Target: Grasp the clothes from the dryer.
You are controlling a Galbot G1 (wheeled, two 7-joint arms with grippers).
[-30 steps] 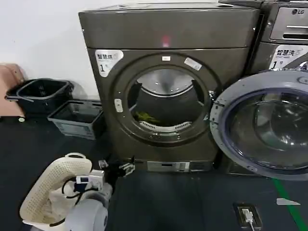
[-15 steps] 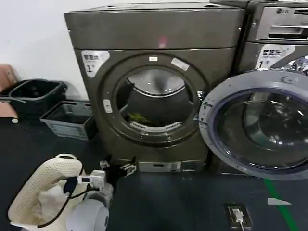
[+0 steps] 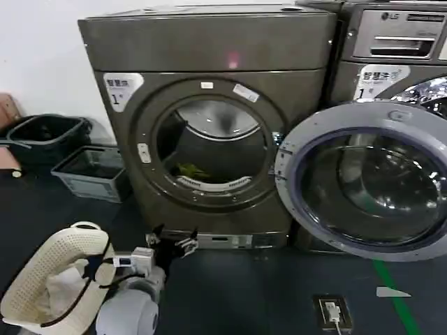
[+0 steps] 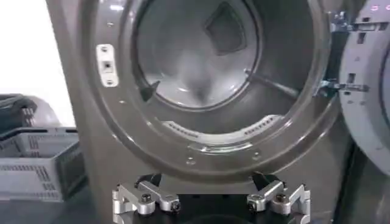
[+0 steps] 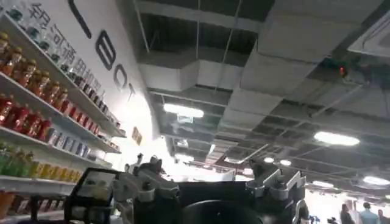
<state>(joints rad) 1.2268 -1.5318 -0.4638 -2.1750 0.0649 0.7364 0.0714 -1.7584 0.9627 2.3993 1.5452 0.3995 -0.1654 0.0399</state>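
Left gripper (image 3: 171, 244) sits low in front of the dryer (image 3: 209, 49), just below the porthole rim and near the machine's base, fingers spread apart w/ nothing between them; in the left wrist view the same gripper (image 4: 210, 198) shows its two fingertips wide apart, aimed straight at the open drum. Beyond it, the clothes (image 3: 187, 169) lie inside the drum, a small yellow-green bit of fabric on the drum floor toward the robot's left side, just behind the perforated lip; apart from the gripper, not touched. Dryer door (image 3: 363, 181) is swung fully open to the robot's right, glass facing out, hinged beside the porthole. White "1" sticker (image 3: 120, 87) sits on the front panel's upper left corner. Further out: LG machine (image 3: 391, 42) stands right beside the dryer on the right; two dark crates (image 3: 87, 171) rest on the floor at the dryer's left, by the wall. White mesh basket (image 3: 52, 279) is low on the robot's left, next to the left arm. Right gripper (image 5: 213, 189) points up at a ceiling w/ lights, fingers apart, holding nothing.
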